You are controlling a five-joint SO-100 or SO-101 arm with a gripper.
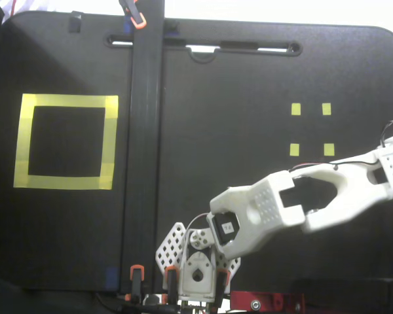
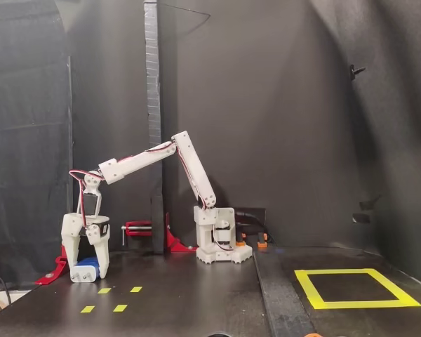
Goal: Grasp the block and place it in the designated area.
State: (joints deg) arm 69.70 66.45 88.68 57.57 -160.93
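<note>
The white two-fingered pincer is down at the black matte surface, its fingers standing either side of the small dark-blue rounded block, which lies on the surface just behind the four small yellow tape squares in the side-on fixed view. The fingers look drawn in against the block's sides, so I judge the pincer to be pinching the block, though how firm the contact is cannot be told at this size. In the top-down fixed view the pincer is near the right edge, with the block hidden beneath the white arm and hand reaching that way. The step in hand is securing the grasp before lifting. To do it well, the squeeze should be complete and centred on the block's body, not near an end, since a rounded plastic shell may slip or pivot between hard fingers. Then raise it straight up, clear of the small tape squares, before swinging. The large yellow-taped square with a black interior lies well apart from those small squares, on the far side of the arm's white base, past a raised black strip, so the carry needs enough height to cross that strip.
</note>
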